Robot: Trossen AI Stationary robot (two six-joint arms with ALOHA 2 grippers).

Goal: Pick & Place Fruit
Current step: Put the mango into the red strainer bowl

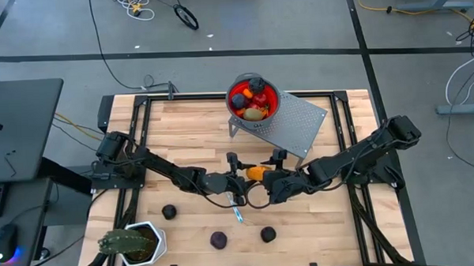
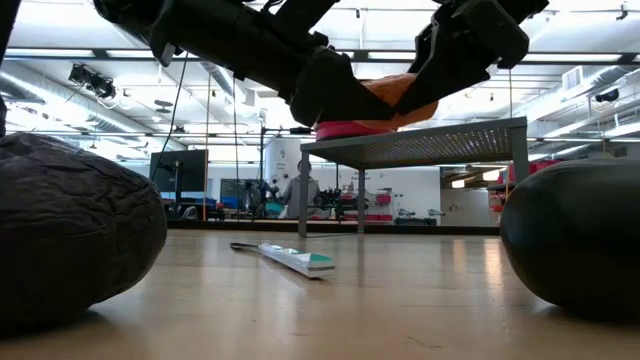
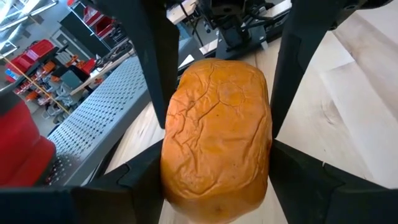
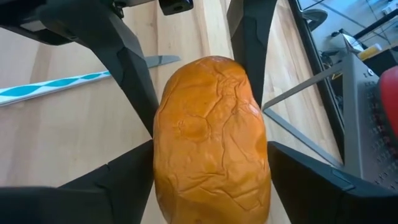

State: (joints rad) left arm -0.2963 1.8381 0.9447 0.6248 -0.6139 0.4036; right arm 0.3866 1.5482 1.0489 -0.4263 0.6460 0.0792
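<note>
Fruit in the middle here is an orange one (image 1: pixel 256 173), wrinkly skin, and both claws are on it at once above the middle of the table (image 1: pixel 189 123). The left gripper (image 1: pixel 240 178) comes in from one end and the right gripper (image 1: pixel 267 179) from the other, so the orange piece sits right between the two of them, off the wood.

In the left wrist view the orange fruit (image 3: pixel 217 140) fills the space between that arm's own dark fingers (image 3: pixel 158 68), which press against its sides, so that claw is clamped on it. The other arm's fingers show on the far side. The right wrist view gives the mirror picture: the fruit (image 4: pixel 211 137) sits between the right fingers, and the fingers (image 4: pixel 127 62) of the other arm flank it farther along. The right fingers hug it too, but I can't tell if they are really gripping or just standing around it.

From table height the orange piece (image 2: pixel 410 95) hangs tucked between the dark claw bodies, above the knife (image 2: pixel 290 258) lying flat on the boards just below and toward the front of the grippers.

Beyond the claws, toward the far edge, a red bowl (image 1: pixel 272 108) stands on a perforated metal stand (image 1: pixel 296 123), loaded with more fruit (image 1: pixel 252 101). Toward the near edge, well apart from the grippers, three dark purple fruits lie loose: one (image 1: pixel 169 212), another (image 1: pixel 218 240), a third (image 1: pixel 268 234). The potted plant (image 1: pixel 130 243) stands at the near left corner.
</note>
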